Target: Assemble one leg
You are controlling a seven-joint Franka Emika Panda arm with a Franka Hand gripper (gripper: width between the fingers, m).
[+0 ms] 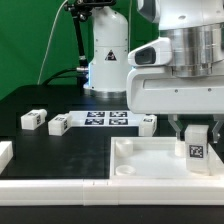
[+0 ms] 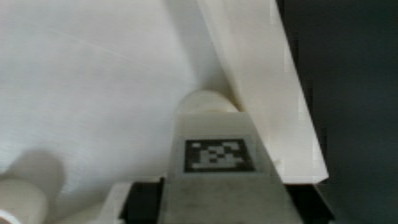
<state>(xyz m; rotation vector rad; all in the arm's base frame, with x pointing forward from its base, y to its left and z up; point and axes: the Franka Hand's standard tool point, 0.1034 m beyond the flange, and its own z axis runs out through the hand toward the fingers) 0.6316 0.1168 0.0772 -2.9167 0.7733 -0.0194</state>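
Note:
My gripper (image 1: 196, 132) is shut on a white leg (image 1: 196, 143) with a black-and-white tag on its face. It holds the leg upright over the large white tray-like piece (image 1: 140, 160), near that piece's corner at the exterior view's right. In the wrist view the leg (image 2: 217, 140) stands between my dark fingers (image 2: 146, 200), its rounded end close to the tray's raised rim (image 2: 267, 90). Three more legs lie on the black table: one (image 1: 33, 119), another (image 1: 60, 124) and a third (image 1: 149, 123).
The marker board (image 1: 105, 120) lies on the table behind the tray. A white rail (image 1: 50, 186) runs along the front, with a white block (image 1: 4, 155) at the exterior view's left. The arm's white base (image 1: 105, 60) stands at the back.

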